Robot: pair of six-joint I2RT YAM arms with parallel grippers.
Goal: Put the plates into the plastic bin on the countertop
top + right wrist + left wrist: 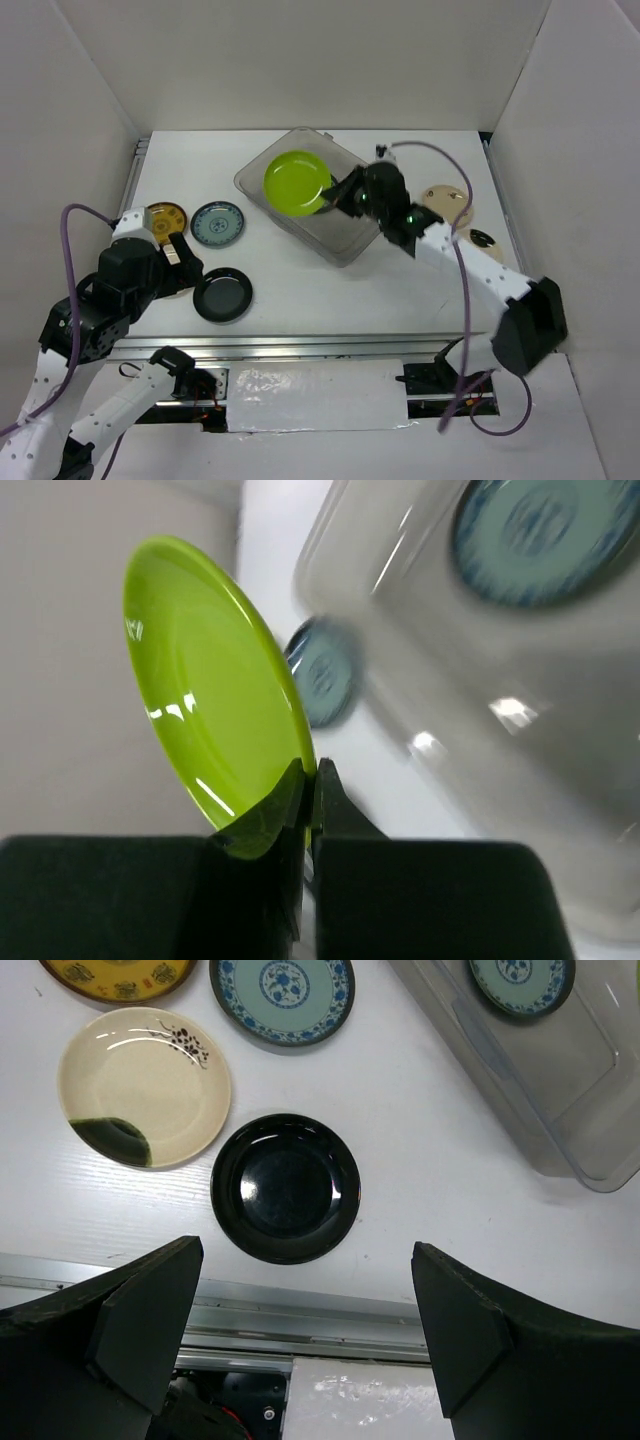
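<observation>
On the right arm [478,275] the jaws are pinched fully shut on the rim of the lime green plate [210,690], which hangs tilted on edge over the plastic bin [350,242]. The left arm [130,270] has its jaws spread as wide as they go, holding nothing, high above the worktop.

Plate count:
- Teal-patterned: two, one [520,980] lying flat in the bin and one [282,995] on the white matte worktop [300,285].
- Golden-brown: one [165,217].
- Cream: three, one with a dark green patch [143,1087] and two [447,203] by the right arm.

All are small, round, glossy saucers. The bin is clear greyish plastic with rounded corners.
</observation>
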